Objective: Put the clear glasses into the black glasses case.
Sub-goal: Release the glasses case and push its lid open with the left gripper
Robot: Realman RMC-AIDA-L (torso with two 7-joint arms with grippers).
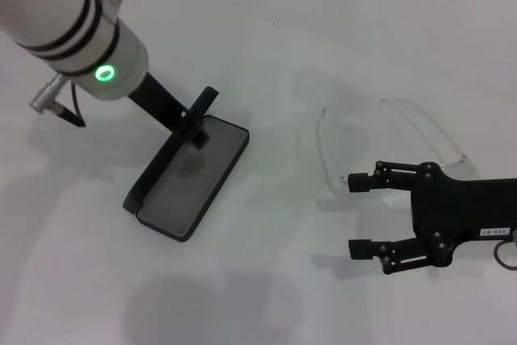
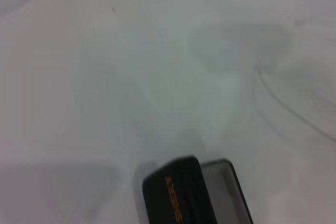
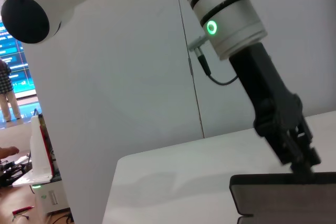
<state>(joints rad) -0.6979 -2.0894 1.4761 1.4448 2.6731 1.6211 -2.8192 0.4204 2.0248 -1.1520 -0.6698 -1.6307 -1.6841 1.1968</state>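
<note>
While left end effector [image 1: 196, 128] opens at case lid [image 1: 166, 155] | right end effector [image 1: 361, 214] spread beside glasses [image 1: 380, 147]

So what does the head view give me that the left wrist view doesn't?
Head view only: the right gripper, open, hovering beside the clear glasses on the table, and the left gripper at the raised lid of the black glasses case. Left wrist view only: the orange lettering on the lid. Both show the open case and table; the wrist view catches only a faint curved line, possibly a glasses arm.
</note>
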